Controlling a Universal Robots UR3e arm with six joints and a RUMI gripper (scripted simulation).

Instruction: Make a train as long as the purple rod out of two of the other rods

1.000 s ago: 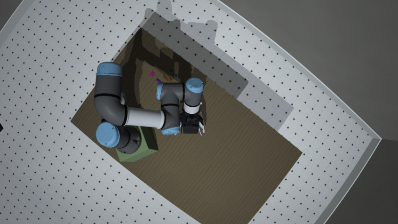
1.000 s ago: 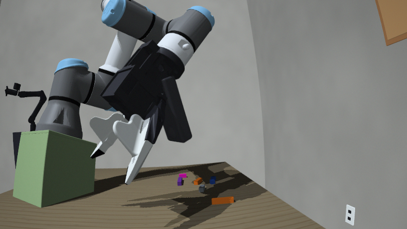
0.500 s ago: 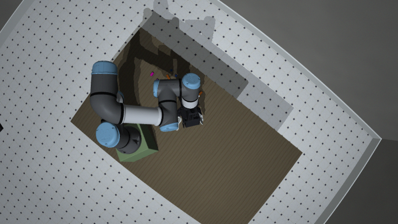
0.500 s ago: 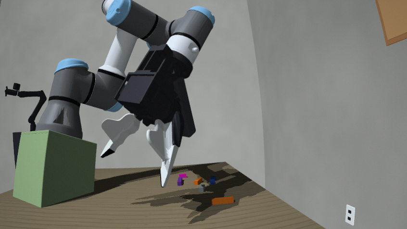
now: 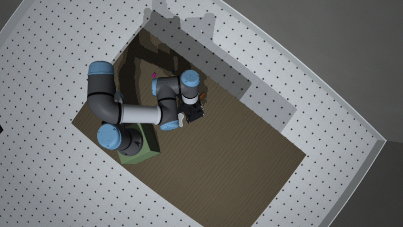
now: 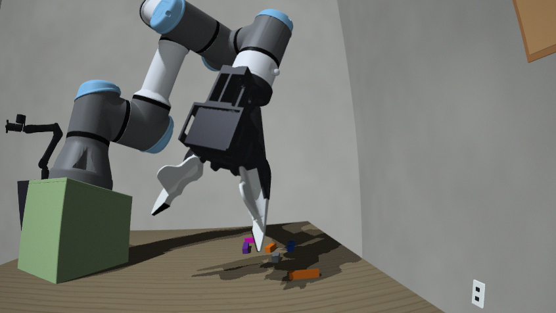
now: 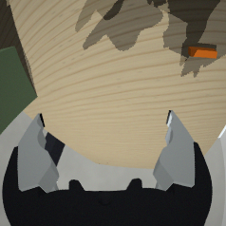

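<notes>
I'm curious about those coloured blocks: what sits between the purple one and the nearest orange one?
A small grey rod, apart from the purple rod and the near orange rod; the exterior view shows it.
</notes>
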